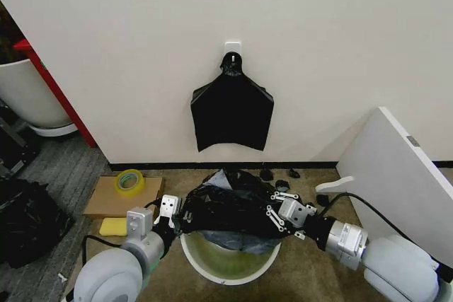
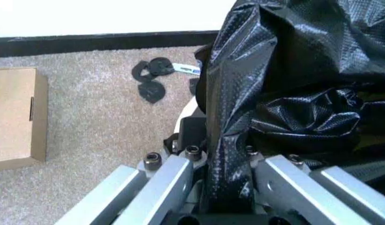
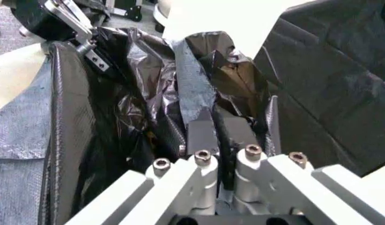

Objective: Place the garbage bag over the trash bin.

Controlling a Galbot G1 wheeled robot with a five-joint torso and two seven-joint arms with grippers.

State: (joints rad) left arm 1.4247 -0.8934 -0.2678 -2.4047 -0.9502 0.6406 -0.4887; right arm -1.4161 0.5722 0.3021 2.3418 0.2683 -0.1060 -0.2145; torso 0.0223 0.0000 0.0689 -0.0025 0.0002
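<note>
The garbage bag is held bunched and stretched across the far part of the trash bin, whose near rim and pale interior are left uncovered. One end of the bag is pinched by the left gripper and the other by the right gripper, both pressed together on folds of plastic. The bin is stood on carpet by the wall, with a cardboard box nearby on the left.

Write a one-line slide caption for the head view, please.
Both grippers, left and right, hold the garbage bag above the trash bin.
</note>
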